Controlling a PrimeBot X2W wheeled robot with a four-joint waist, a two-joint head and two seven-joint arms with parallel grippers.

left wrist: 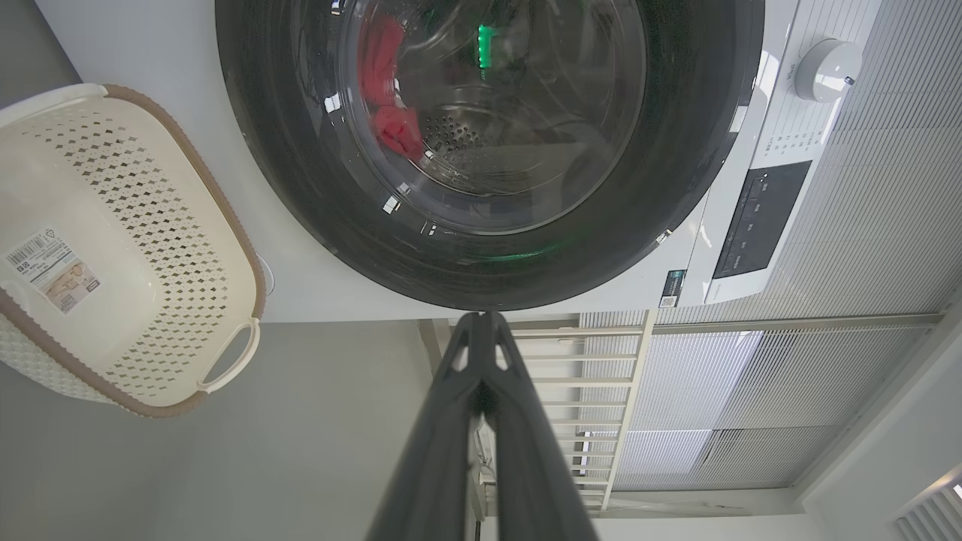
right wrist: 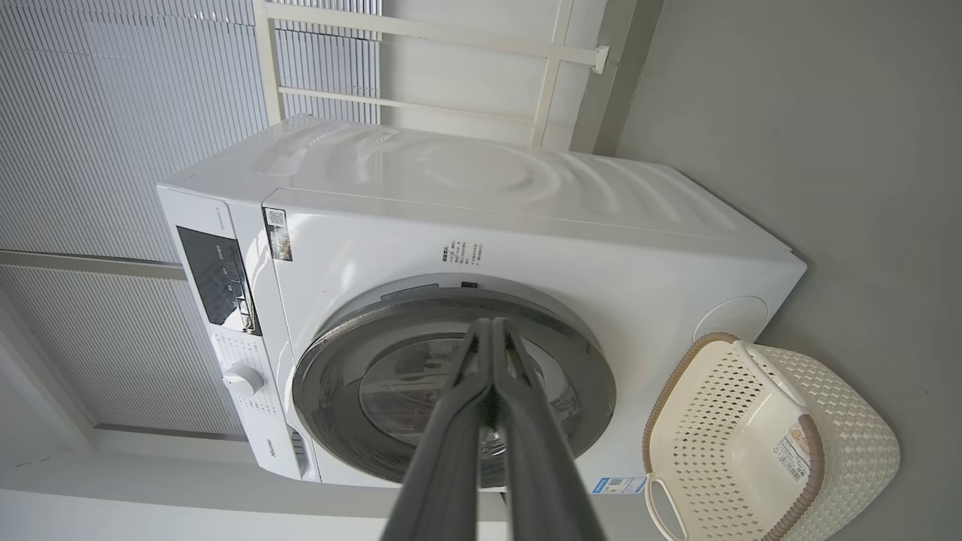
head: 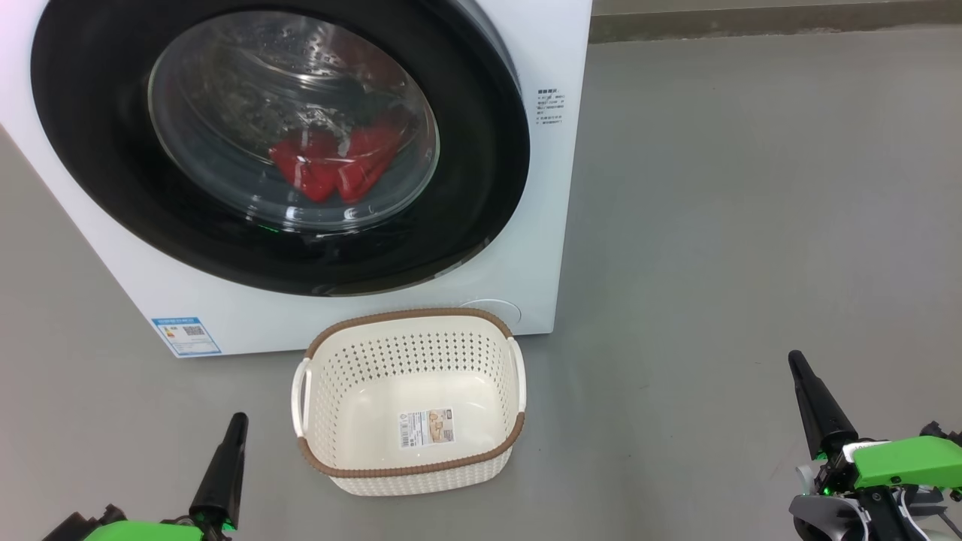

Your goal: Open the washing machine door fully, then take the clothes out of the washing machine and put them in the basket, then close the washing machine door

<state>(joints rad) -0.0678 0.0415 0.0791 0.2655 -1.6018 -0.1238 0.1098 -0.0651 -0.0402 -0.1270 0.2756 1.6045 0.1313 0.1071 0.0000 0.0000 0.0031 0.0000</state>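
**A:** The left gripper (head: pixel 237 424) sits low at the robot's left with its two dark fingers pressed together, holding nothing; the right gripper (head: pixel 798 368) is pressed together and empty too, well off to the right over bare floor; so which arm is better placed?

**B:** The washing machine door (head: pixel 278 143) is the thing to go for; it lies flat and closed against the washing machine (head: pixel 556 225), facing the robot, ahead of and above both grippers; being round, it has no long axis to line up with.

**A:** And the sides?

**B:** The left gripper points up almost under the door's lower left part; the right gripper stands out beyond the machine's right side, well apart from the door; the left arm looks nearer to the door's face, while the door's right edge seems about midway between the two.

**A:** Where does it pull open?

**B:** No handle or hinge can be made out for certain.

**A:** The rest?

**B:** The clothes (head: pixel 338 165) lie red behind the glass, low in the drum; the basket (head: pixel 409 314) stands empty on the floor just before the machine, between the grippers and nearer the left one.
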